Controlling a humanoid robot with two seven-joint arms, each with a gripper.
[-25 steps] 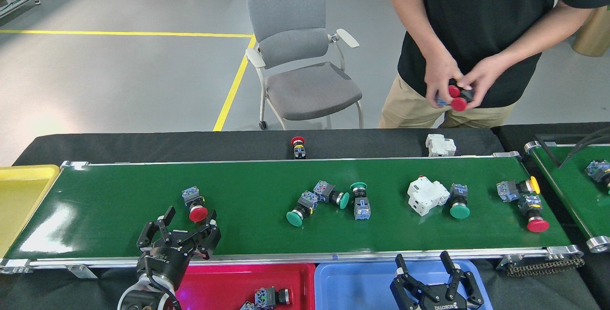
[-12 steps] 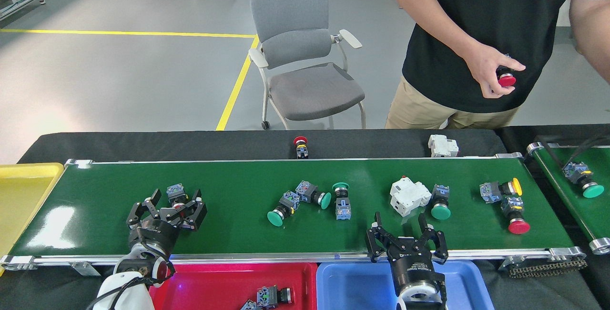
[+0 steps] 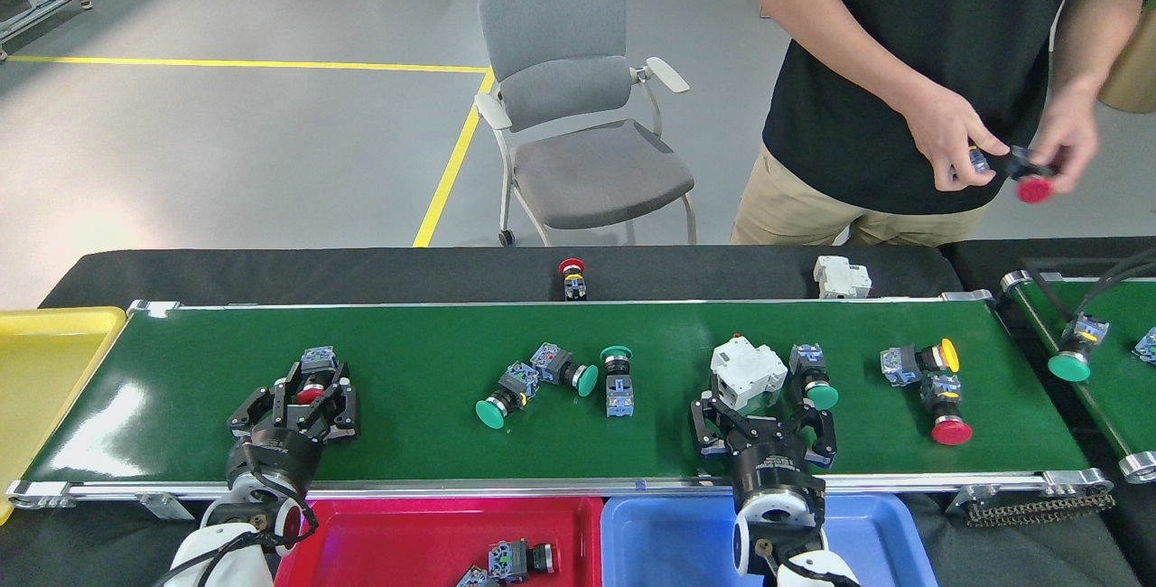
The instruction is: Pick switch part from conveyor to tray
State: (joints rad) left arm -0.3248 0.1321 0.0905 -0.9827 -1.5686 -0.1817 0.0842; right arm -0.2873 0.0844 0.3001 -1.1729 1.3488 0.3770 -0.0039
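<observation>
Both grippers have advanced since half a second ago: the left gripper (image 3: 305, 399) is now closing narrowly around the red switch part (image 3: 312, 385) near the conveyor's (image 3: 181, 370) left end, while the right gripper (image 3: 763, 415) is reaching over the front rail, fingers spread wide, just beside the white breaker (image 3: 747, 371). Belt items are drifting leftward. The red tray (image 3: 406, 537) and blue tray (image 3: 668, 537) are sitting along the front edge, and the person's hands (image 3: 957, 140) are handling a red button.
</observation>
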